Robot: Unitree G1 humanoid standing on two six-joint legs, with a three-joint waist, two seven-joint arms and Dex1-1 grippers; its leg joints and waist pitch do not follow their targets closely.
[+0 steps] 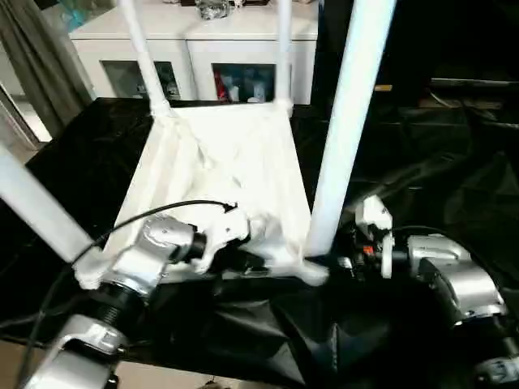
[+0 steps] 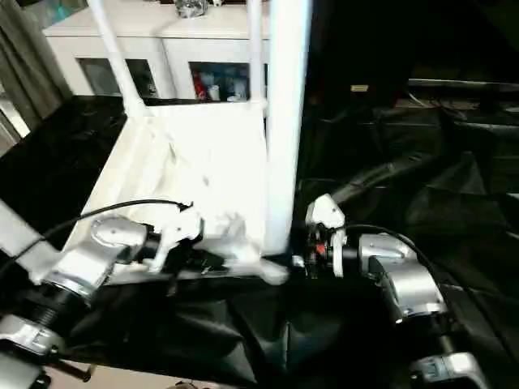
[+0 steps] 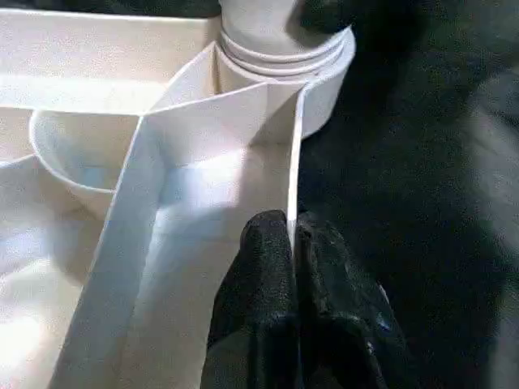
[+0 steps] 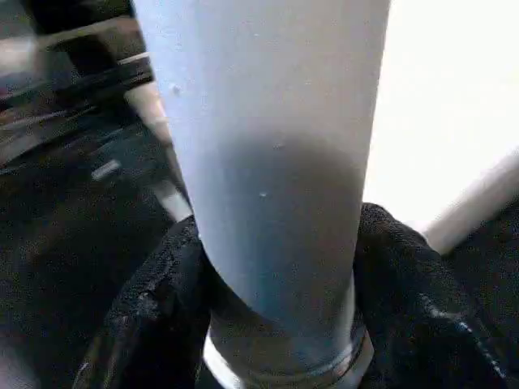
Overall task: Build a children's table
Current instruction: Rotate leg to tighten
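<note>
The children's table lies upside down on black cloth, its white ribbed tabletop (image 1: 235,162) facing up. Two legs (image 1: 142,49) (image 1: 284,49) stand in the far corner sockets. Another leg (image 1: 40,211) leans out at the near left corner. At the near right corner a leg (image 1: 345,121) stands in its socket (image 3: 324,73). My left gripper (image 3: 293,243) is shut on the thin rim wall of the tabletop close to that socket. My right gripper (image 4: 280,267) grips the near right leg just above its base, one black finger (image 4: 154,300) on each side, touching it.
A white cabinet (image 1: 203,49) with glass-fronted shelves stands right behind the table. Wrinkled black cloth (image 1: 422,178) covers the work surface to the right. A grey curtain (image 1: 32,49) hangs at the far left. The cloth's front edge (image 1: 203,369) is close to me.
</note>
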